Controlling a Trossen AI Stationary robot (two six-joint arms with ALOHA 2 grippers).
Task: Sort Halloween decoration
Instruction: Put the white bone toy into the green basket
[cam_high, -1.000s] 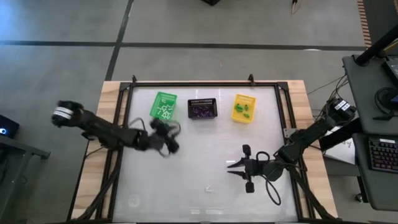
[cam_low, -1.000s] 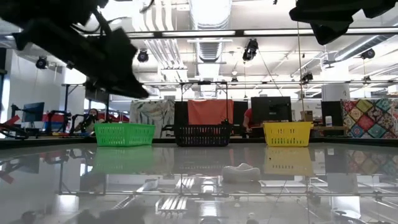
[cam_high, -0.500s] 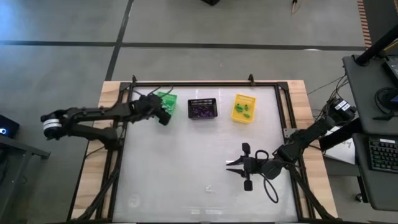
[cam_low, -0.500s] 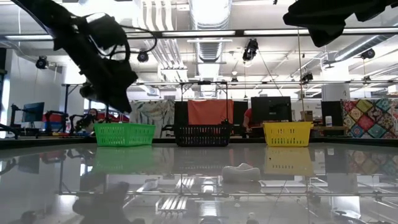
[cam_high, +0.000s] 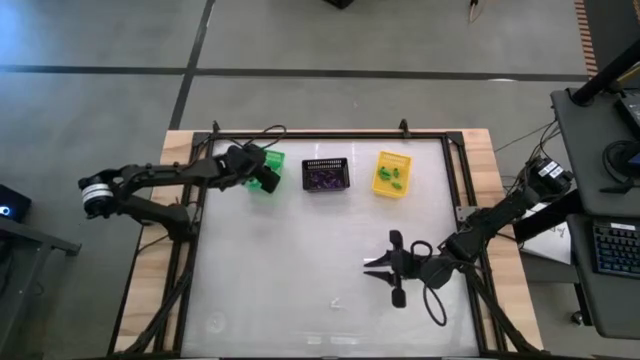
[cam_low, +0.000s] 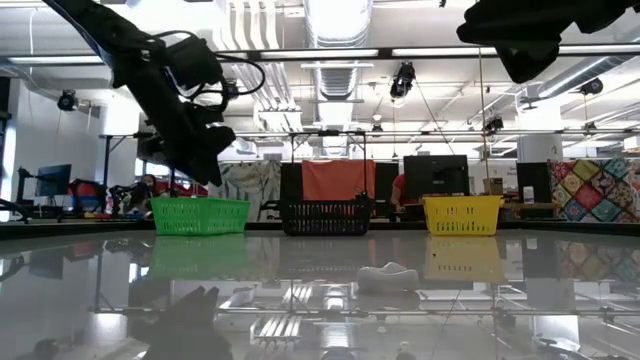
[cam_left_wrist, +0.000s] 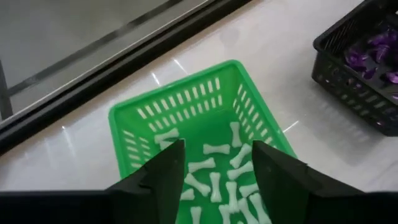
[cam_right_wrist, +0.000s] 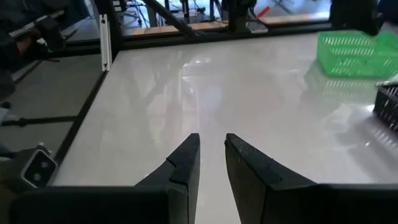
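White bone trinkets (cam_left_wrist: 214, 177) fill the green basket (cam_left_wrist: 140, 118) beneath the left hand (cam_left_wrist: 214, 163), whose fingers have just spread apart, suggesting a drop; right hand (cam_high: 392, 270) waits near-closed, empty, above the bench (cam_high: 300, 260).

table (cam_high: 300, 250): glossy white top, black rail frame, wood edges | far row, left to right: green basket (cam_high: 264, 168), black basket (cam_high: 325, 174), yellow basket (cam_high: 392, 172) | near centre: one small white trinket (cam_high: 336, 302) lying alone on the top
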